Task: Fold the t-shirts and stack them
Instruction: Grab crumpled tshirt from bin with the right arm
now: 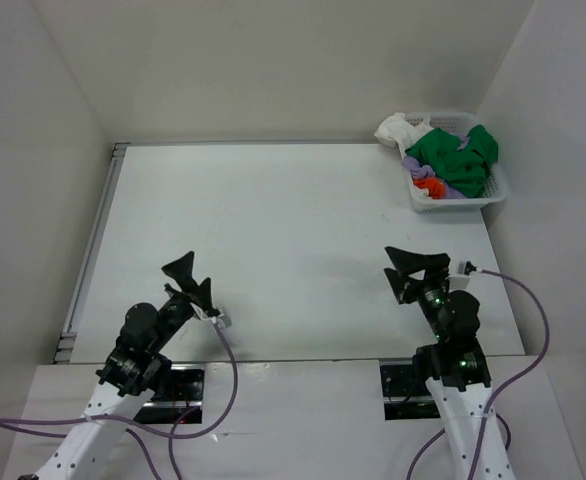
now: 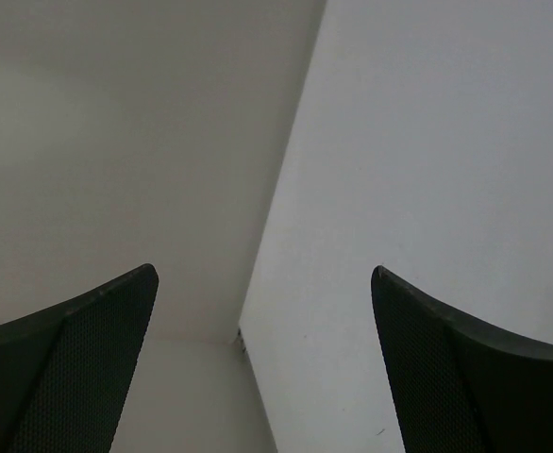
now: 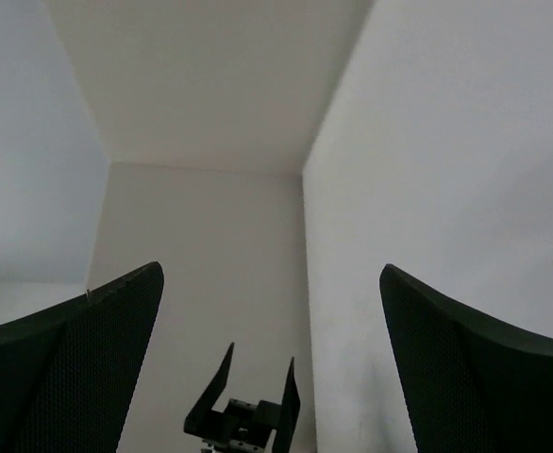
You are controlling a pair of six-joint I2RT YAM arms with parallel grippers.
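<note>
The t-shirts lie crumpled together in a white mesh basket (image 1: 499, 188) at the table's far right corner. The green one (image 1: 458, 150) is on top, the white one (image 1: 397, 129) hangs over the basket's left rim, and the lavender one (image 1: 454, 189) and the orange-red one (image 1: 431, 186) peek out at the front. My left gripper (image 1: 193, 278) (image 2: 263, 271) hovers open and empty near the front left. My right gripper (image 1: 418, 270) (image 3: 271, 268) stands open and empty at the front right, well short of the basket. In the right wrist view the left gripper (image 3: 248, 406) appears beyond my fingers.
A white table (image 1: 293, 240) is boxed in by white walls on the left, back and right. A metal rail (image 1: 88, 262) runs along its left edge. Purple cables (image 1: 228, 385) trail from both wrists over the near ledge.
</note>
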